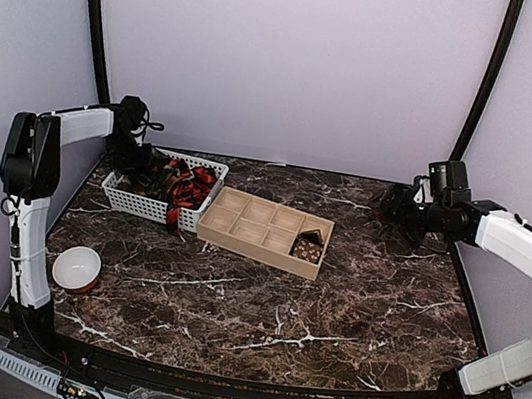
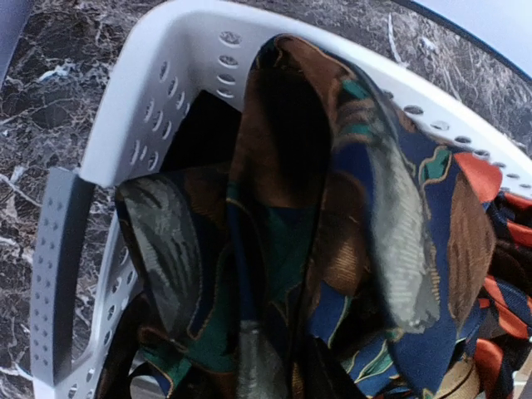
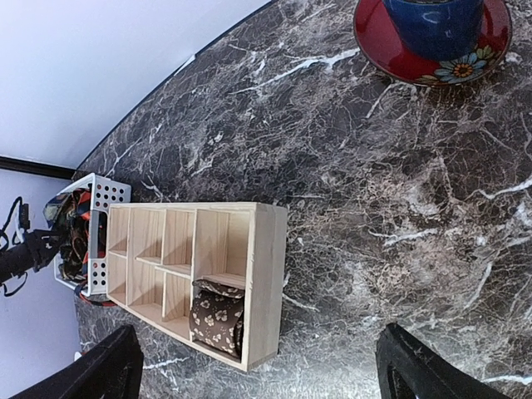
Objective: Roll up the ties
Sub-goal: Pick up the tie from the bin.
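In basket (image 1: 148, 209), upper left of overhead view: heap of ties (image 1: 175, 183). Left jaws down among them, right over the blue-brown patterned tie (image 2: 332, 233) filling the wrist view; width not readable, grip unconfirmed. No long axis to read, only bunched folds. Right jaws wide, empty, far right, well apart. Judged a left-side pick.

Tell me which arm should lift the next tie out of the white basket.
Left, probably. The left gripper is down at the white basket, right on the brown, blue and green tie. The right gripper hangs open above the table at its far right, well away.
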`<state>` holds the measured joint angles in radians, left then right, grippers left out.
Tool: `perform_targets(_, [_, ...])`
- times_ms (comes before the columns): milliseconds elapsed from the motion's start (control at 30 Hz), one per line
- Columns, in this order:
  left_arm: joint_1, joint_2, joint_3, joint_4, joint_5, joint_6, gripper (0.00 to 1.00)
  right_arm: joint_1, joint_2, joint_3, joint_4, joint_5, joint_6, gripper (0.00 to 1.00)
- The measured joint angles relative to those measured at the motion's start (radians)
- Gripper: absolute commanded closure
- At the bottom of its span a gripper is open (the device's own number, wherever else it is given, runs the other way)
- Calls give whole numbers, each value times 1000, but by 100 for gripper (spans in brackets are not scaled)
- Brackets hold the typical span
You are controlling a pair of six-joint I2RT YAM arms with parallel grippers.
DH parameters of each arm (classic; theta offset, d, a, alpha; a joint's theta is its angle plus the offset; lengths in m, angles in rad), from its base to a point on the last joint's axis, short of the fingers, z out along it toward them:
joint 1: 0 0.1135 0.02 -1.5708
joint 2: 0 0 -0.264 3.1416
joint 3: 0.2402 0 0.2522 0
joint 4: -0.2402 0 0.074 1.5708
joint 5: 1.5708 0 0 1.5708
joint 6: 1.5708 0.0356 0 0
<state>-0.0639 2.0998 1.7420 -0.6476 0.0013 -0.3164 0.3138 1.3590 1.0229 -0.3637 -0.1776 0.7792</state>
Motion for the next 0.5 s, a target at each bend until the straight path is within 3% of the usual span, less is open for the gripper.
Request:
perform_targets(233, [0, -46, 23, -2, -46, 40, 99, 0, -36, -53, 10, 2, 16, 2])
perform_targets(500, [-4, -212, 42, -6, -26, 75, 100, 0, -41, -48, 10, -24, -37, 2])
